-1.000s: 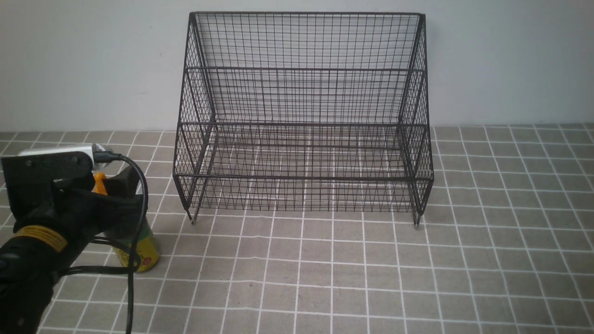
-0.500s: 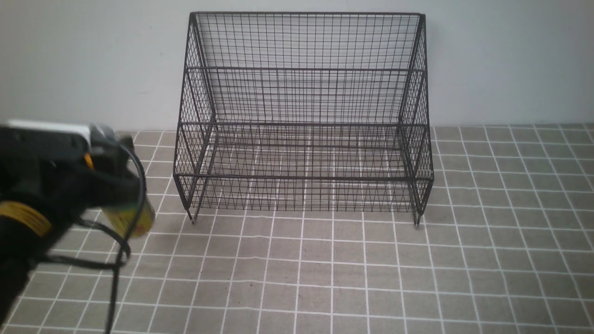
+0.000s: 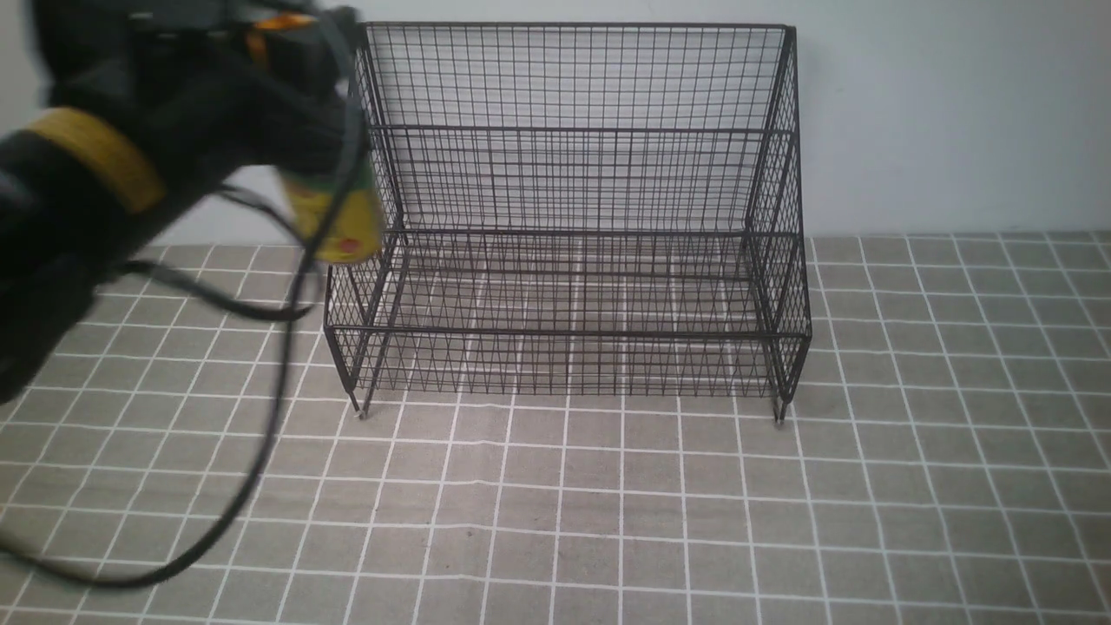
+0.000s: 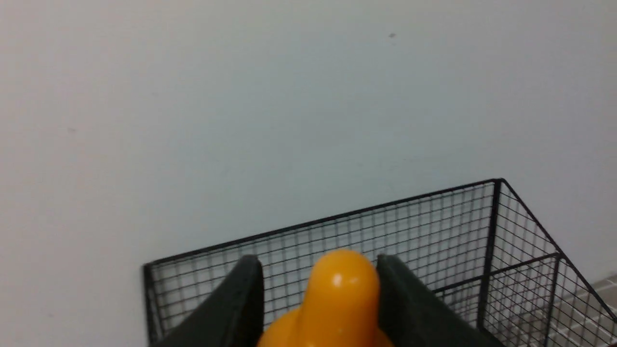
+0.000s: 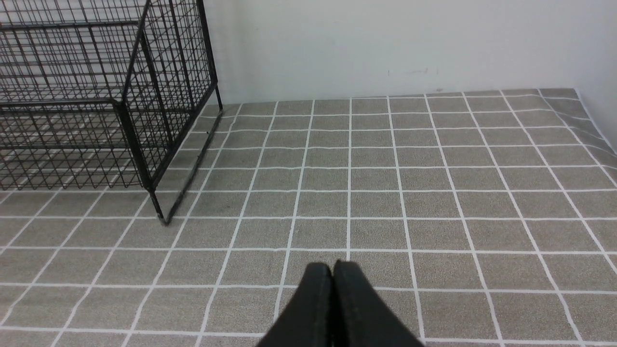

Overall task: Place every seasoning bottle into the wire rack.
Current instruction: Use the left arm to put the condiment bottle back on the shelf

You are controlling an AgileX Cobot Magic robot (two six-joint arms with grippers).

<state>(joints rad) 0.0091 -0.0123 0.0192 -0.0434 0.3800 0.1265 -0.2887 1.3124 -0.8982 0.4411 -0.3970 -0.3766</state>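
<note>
Left jaws [image 4: 318,289] grip the orange-capped, yellow-and-green-labelled bottle [image 3: 338,217].

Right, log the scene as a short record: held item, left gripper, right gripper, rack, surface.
held item: seasoning bottle, orange cap, yellow-and-green label, off the table
left gripper: closed around the bottle
right gripper: shut, nothing held
wire rack: upright, against the wall, no bottle inside
surface: grey cloth with white grid

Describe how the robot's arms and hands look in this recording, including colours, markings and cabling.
The left arm is black with a yellow-orange band and a loose black cable. Its hand has dark fingers. The right hand has black, tapering fingers; its arm is out of view.
</note>
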